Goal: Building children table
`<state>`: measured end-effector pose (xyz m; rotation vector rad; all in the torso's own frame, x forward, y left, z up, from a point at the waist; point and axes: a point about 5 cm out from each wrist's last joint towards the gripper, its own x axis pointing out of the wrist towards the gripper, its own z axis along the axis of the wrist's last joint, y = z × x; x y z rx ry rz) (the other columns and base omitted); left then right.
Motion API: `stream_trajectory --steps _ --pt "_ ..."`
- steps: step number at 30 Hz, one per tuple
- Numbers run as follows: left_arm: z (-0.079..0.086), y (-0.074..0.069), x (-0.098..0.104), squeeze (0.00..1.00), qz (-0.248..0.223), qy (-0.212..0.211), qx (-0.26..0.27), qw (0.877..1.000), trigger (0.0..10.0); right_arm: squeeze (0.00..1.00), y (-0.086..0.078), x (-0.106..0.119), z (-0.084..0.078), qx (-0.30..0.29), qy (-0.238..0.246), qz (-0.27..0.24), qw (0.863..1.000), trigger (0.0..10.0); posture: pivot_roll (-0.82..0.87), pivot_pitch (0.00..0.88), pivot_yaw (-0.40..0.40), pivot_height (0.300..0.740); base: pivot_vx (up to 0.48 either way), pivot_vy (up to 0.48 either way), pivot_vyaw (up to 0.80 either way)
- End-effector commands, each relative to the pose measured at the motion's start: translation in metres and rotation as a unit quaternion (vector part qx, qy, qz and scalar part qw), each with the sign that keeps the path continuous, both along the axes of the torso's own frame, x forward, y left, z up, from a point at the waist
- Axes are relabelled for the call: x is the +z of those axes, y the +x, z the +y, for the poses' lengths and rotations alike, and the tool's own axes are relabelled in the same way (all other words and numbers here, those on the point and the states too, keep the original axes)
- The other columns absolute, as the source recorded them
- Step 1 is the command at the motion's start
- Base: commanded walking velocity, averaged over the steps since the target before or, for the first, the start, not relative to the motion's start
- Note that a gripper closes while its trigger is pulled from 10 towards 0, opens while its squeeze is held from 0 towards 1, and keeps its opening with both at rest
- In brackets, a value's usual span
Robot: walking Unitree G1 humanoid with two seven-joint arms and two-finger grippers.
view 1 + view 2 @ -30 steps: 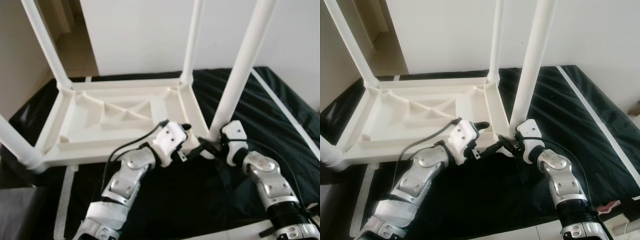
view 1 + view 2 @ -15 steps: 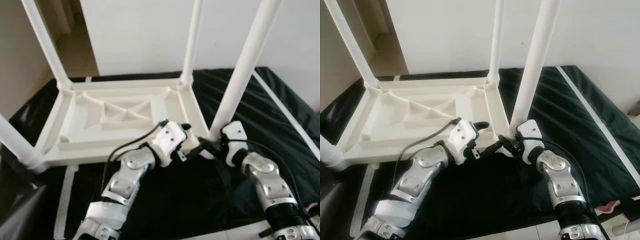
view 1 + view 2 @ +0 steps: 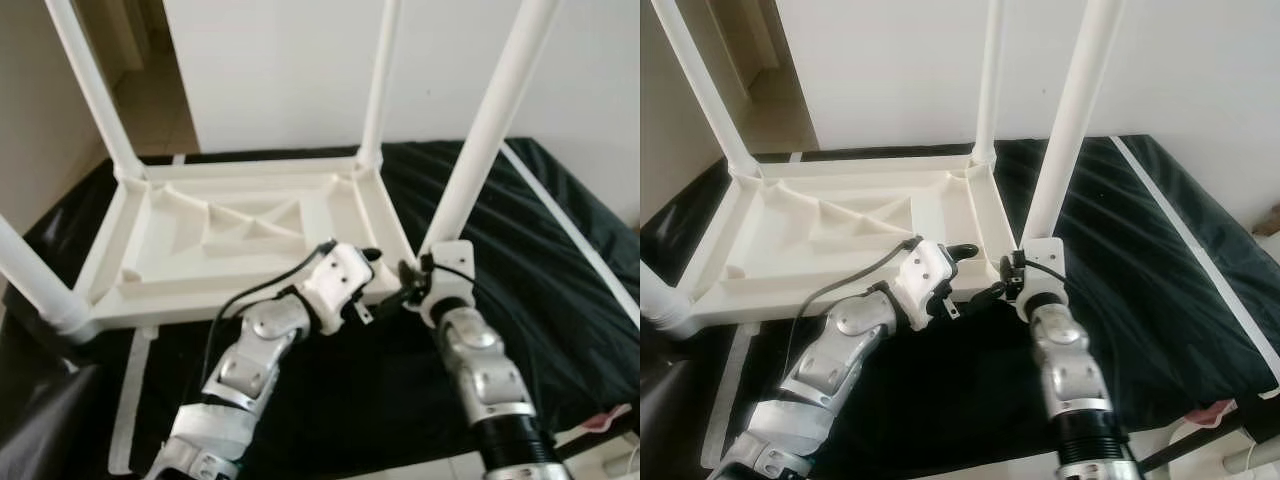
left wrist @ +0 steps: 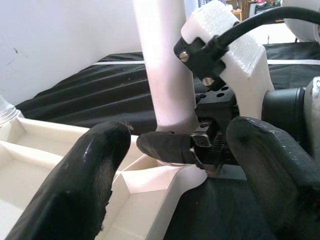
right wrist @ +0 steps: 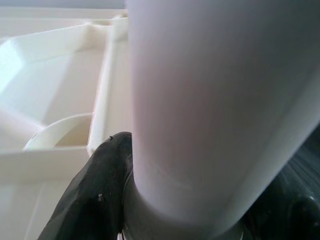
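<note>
A white plastic children's table lies upside down on a black mat, with its legs pointing up. My right gripper is shut on the base of the near right leg, where the leg meets the table's corner. In the right wrist view the leg stands between the black fingers. My left gripper hovers open at that same corner, just left of the right gripper. In the left wrist view its wide-apart fingers frame the leg base.
The black mat has white strips along its edges. A white wall stands close behind the table, with a doorway at the far left. Something dark sits at the near left, and a small pink item lies at the near right.
My right forearm has swung in toward the middle and its wrist has turned, while the gripper stays on the leg base. The left arm holds still. The dark thing at the near left shows more.
</note>
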<state>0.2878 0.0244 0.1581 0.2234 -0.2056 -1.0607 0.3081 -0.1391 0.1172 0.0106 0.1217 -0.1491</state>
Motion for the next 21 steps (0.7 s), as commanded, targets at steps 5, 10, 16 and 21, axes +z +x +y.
stream_trajectory --steps 5,10,16,21 --pt "-0.002 -0.002 -0.002 0.00 0.006 -0.008 0.014 1.000 10.0 0.00 -0.005 -0.019 0.006 -0.050 0.028 0.058 0.997 10.0 0.01 0.000 -0.023 0.740 0.000 0.000 0.00" --pt "-0.002 -0.002 -0.002 0.00 0.006 -0.008 0.013 1.000 10.0 0.00 -0.006 -0.017 0.009 -0.044 0.026 0.054 0.997 10.0 0.01 0.000 -0.027 0.740 0.000 0.000 0.00" --pt "0.001 0.000 -0.001 0.00 0.004 -0.008 0.019 1.000 10.0 0.00 -0.006 -0.015 0.014 -0.052 0.025 0.057 0.997 10.0 0.01 0.000 -0.032 0.740 0.000 0.000 0.00" --pt "-0.001 0.000 -0.001 0.00 0.003 -0.009 0.018 1.000 10.0 0.00 -0.006 -0.014 0.015 -0.056 0.021 0.058 0.996 10.0 0.01 0.000 -0.035 0.740 0.000 0.000 0.00"
